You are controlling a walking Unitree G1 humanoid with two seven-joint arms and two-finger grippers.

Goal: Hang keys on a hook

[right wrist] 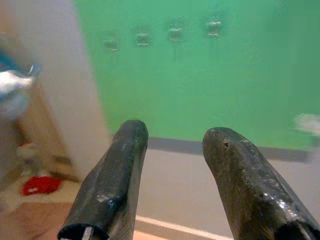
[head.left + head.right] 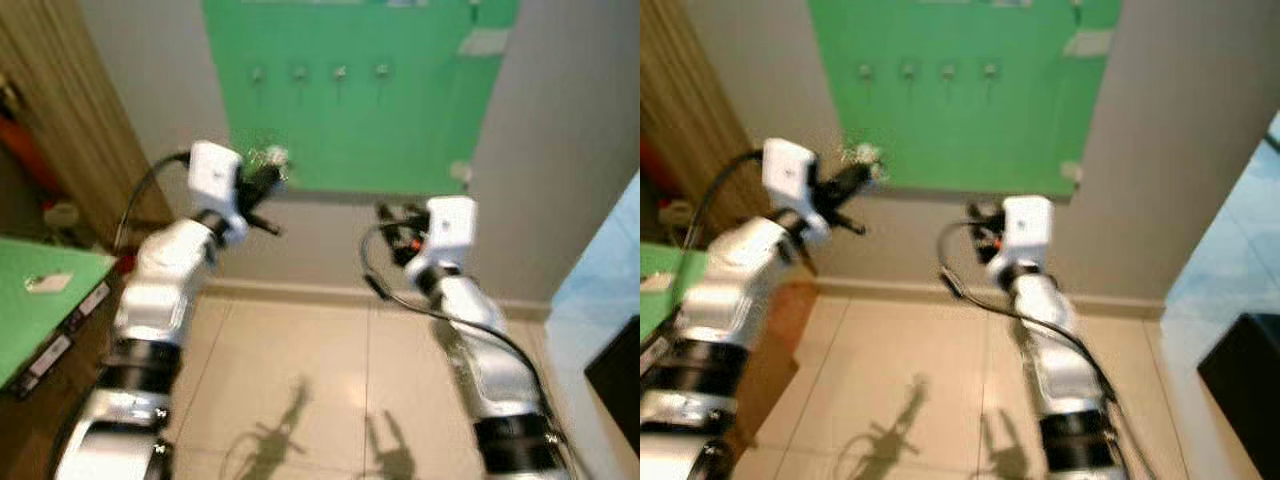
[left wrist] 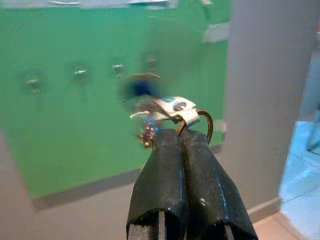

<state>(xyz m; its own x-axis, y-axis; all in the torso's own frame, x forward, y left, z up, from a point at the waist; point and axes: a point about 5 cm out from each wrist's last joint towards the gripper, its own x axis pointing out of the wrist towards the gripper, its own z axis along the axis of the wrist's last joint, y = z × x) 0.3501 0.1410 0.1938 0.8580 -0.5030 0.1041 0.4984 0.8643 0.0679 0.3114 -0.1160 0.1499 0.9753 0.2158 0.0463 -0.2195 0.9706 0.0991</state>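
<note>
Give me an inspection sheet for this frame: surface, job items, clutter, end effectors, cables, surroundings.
Surface: green panel on a grey wall, tape at its edges.
Job's things: keys on a ring, pinched at the left end effector tips; row of four hooks on the panel, all bare.
Clutter: small white item on a green-topped side table; red object low by the wall.
End effectors: left raised toward the panel, below the hooks; right end effector open, holding nothing.
Cables: black cable at left wrist; another looped at right wrist.
Surroundings: beige tiled floor, wooden panel left.
</note>
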